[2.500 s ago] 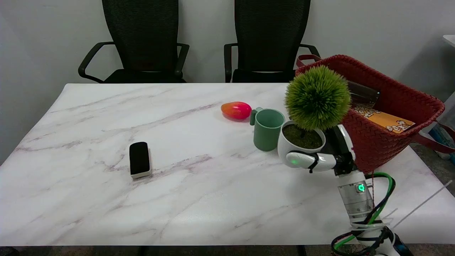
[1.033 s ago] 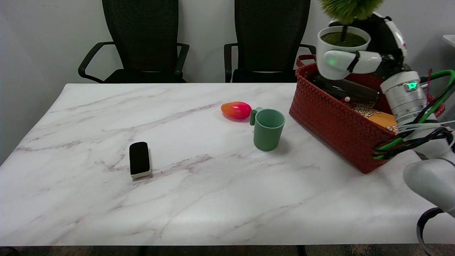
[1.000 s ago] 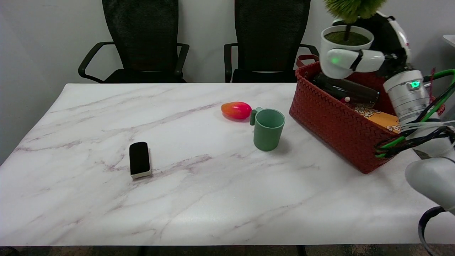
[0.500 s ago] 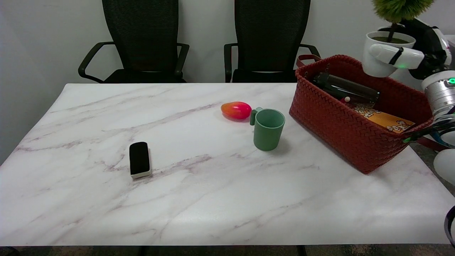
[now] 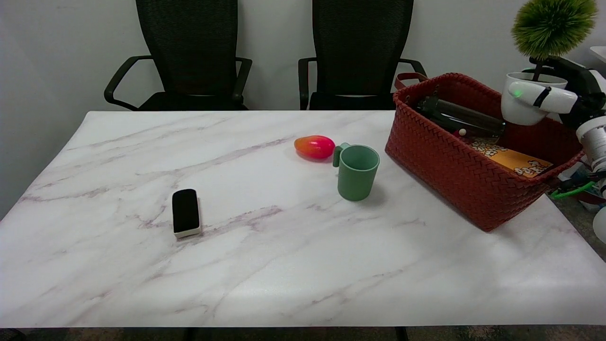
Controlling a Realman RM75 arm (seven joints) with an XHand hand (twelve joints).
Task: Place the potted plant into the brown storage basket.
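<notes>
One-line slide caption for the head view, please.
Right hand holds the potted plant above the brown storage basket, not yet released.

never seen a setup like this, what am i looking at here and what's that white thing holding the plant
This is one camera view, from above the table's near side, looking down and across it. The white thing at the right is a robot's right hand, black and white with many fingers, on a white arm steered remotely by a person. It holds a potted plant upright in the air by its white pot, over the far right part of a brown basket. The basket already contains a dark bottle and an orange box. On the marble table lie a green mug, a red-orange mango-like fruit and a black eraser. Two black chairs stand behind.
</notes>
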